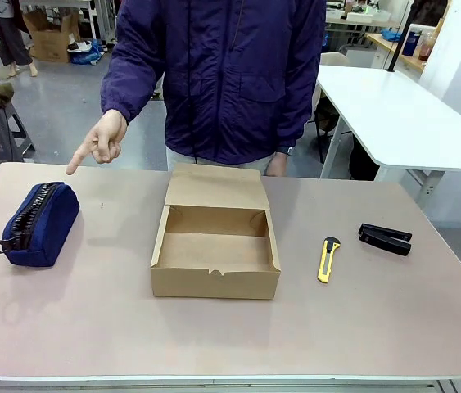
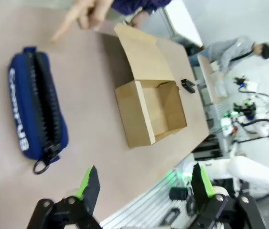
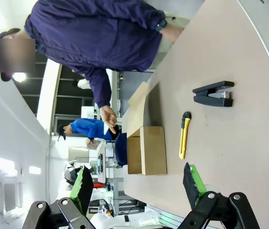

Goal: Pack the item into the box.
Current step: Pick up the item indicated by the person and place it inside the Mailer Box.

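Observation:
A dark navy pouch (image 1: 40,223) with a black zipper on top lies at the table's left; it is also in the left wrist view (image 2: 38,107). The brown cardboard box (image 1: 215,244) stands open mid-table, lid flap tilted back toward the person, nothing inside; it appears too in both wrist views (image 2: 151,110) (image 3: 147,149). The person's hand (image 1: 99,141) points a finger down toward the pouch. My left gripper (image 2: 146,183) is open, held high, to the left of the pouch. My right gripper (image 3: 136,183) is open, held off the table near its front right.
A yellow utility knife (image 1: 327,259) lies right of the box, and a black stapler (image 1: 385,238) farther right. The person stands at the far edge behind the box. A white table (image 1: 394,115) stands at the back right.

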`<state>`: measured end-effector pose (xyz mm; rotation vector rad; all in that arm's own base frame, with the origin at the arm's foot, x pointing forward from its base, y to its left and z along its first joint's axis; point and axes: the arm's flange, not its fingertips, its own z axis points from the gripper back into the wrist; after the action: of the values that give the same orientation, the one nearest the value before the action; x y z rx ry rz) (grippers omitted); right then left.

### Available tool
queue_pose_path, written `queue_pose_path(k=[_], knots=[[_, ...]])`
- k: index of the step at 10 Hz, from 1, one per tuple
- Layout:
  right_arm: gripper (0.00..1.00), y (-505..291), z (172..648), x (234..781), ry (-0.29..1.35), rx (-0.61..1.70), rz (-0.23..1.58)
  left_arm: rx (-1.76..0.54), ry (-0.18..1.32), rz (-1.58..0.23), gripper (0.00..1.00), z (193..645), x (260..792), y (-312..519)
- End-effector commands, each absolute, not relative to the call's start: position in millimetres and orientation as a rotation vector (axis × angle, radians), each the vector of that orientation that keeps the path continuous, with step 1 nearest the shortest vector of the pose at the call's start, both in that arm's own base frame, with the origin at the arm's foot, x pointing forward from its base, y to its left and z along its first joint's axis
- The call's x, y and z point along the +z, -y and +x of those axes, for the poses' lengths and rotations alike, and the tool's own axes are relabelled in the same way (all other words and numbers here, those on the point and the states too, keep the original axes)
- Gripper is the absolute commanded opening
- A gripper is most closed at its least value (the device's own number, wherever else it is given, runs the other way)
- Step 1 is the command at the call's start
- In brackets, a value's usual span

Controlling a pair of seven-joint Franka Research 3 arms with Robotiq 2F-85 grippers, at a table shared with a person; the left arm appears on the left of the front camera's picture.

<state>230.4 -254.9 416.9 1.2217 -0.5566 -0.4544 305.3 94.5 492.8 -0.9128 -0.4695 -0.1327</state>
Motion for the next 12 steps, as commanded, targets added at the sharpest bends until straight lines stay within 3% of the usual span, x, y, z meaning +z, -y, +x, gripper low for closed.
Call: queue_pose_path(k=[1, 7, 9, 12], knots=[[1.00, 256.4, 232.5, 418.1, 0.586, -0.432, 1.230, -0.159, 0.458, -0.880, 1.00, 315.2, 511.1, -98.3], [1.00, 256.4, 232.5, 418.1, 0.586, -0.432, 1.230, -0.145, 0.445, -0.859, 1.00, 316.0, 512.9, -100.1], [1.00, 256.4, 232.5, 418.1, 0.586, -0.432, 1.230, -0.329, 0.297, -0.725, 1.00, 344.0, 531.3, -89.4], [1.00, 256.4, 232.5, 418.1, 0.586, -0.432, 1.230, -0.331, 0.158, -0.378, 1.00, 382.9, 535.7, -55.2]])
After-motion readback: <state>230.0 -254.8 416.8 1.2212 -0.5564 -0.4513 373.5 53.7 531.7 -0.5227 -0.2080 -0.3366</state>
